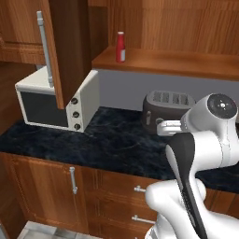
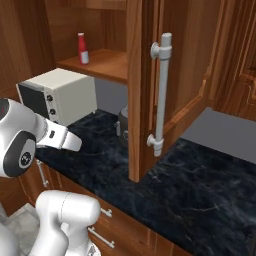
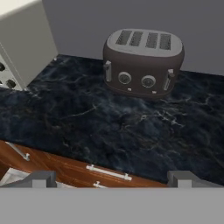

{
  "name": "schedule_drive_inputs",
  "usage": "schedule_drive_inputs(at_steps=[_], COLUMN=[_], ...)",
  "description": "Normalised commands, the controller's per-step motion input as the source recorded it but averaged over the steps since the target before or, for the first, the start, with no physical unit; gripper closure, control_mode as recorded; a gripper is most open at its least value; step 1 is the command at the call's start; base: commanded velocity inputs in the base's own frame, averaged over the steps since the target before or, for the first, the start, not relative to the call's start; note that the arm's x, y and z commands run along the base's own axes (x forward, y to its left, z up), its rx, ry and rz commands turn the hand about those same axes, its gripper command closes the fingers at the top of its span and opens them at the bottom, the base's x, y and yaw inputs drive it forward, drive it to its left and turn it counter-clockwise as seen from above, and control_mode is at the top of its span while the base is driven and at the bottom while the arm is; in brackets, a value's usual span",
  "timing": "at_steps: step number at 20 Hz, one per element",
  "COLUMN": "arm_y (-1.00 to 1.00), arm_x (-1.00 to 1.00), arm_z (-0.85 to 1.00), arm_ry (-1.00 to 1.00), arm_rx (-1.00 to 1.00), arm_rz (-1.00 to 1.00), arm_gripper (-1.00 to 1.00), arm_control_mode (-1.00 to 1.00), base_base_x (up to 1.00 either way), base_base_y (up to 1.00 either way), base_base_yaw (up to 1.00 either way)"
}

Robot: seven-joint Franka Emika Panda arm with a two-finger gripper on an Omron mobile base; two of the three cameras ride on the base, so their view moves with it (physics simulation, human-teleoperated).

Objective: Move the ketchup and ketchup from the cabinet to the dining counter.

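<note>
A ketchup, a small red squeeze bottle with a pale cap, stands upright at the left end of the open cabinet's shelf. The cabinet door hangs open, its silver bar handle facing outward. My gripper hovers open and empty above the level of the black counter, out in front of its edge, well below the shelf and in front of the toaster; its two fingertips stand far apart. The dining counter is out of view.
A dark four-slot toaster sits against the back wall. A white toaster oven stands to its left, under the open door. Black marble counter runs above wooden drawers.
</note>
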Motion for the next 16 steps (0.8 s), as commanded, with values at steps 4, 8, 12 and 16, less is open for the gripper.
schedule_drive_inputs(at_steps=[4,8,12,16], arm_y=[0.0,0.0,0.0,0.0], arm_x=[0.0,0.0,0.0,0.0], arm_z=[0.0,0.0,0.0,0.0], arm_ry=[0.0,0.0,0.0,0.0], arm_rx=[0.0,0.0,0.0,0.0], arm_rz=[0.0,0.0,0.0,0.0], arm_gripper=[-1.0,-1.0,-1.0,-1.0], arm_control_mode=[1.0,1.0,1.0,1.0], base_base_x=[0.18,0.63,0.45,0.49], base_base_y=[0.02,0.42,0.22,0.13], base_base_yaw=[0.0,-0.05,-0.09,-0.12])
